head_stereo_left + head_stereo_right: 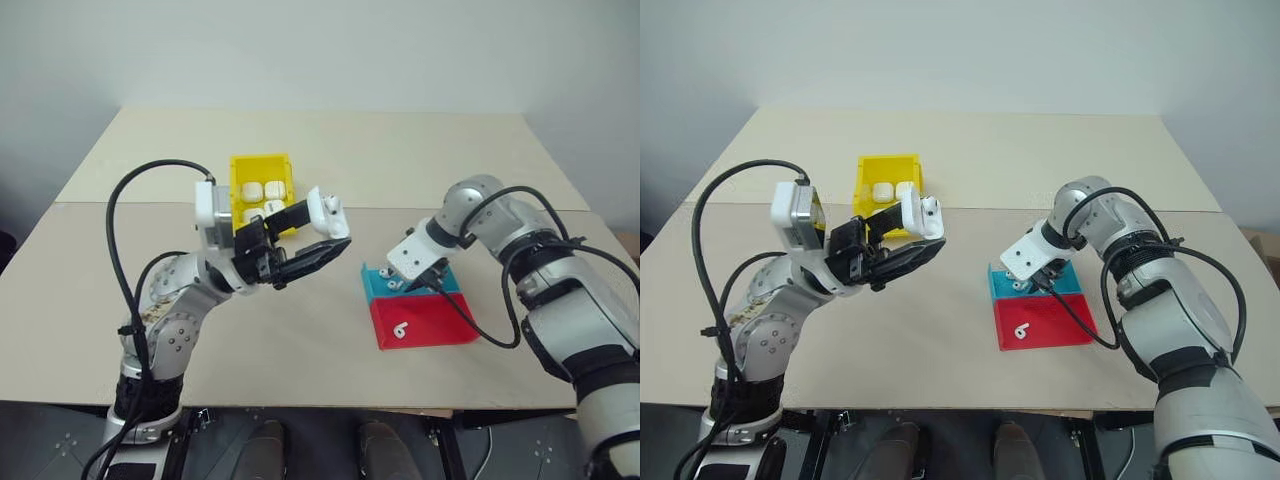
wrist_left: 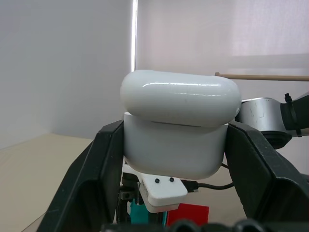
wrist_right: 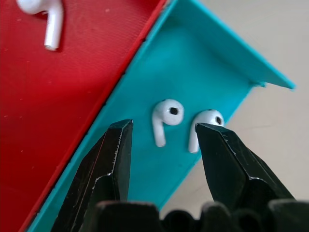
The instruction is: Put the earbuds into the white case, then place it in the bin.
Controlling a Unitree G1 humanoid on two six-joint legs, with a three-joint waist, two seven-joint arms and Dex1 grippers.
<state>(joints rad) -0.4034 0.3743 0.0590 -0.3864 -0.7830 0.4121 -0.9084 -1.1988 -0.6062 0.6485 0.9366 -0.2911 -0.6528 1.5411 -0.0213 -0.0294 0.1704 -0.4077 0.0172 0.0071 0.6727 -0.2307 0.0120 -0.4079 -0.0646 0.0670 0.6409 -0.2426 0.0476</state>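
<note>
Silver arms, black cables, black-fingered left hand point(image 1: 322, 232).

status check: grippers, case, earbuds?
Left gripper shut on white case, held above table. Right gripper open over blue tray, straddling one of two earbuds. Nothing in the way.

Left hand point(image 1: 318, 232) grips white case point(image 1: 327, 211); right hand point(image 1: 418, 283) over blue tray point(image 1: 376, 284).

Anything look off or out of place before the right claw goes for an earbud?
One oddity: a lone earbud lies on the red tray, apart from the two earbuds in the blue tray. The white case sits squarely in the left claw.
</note>
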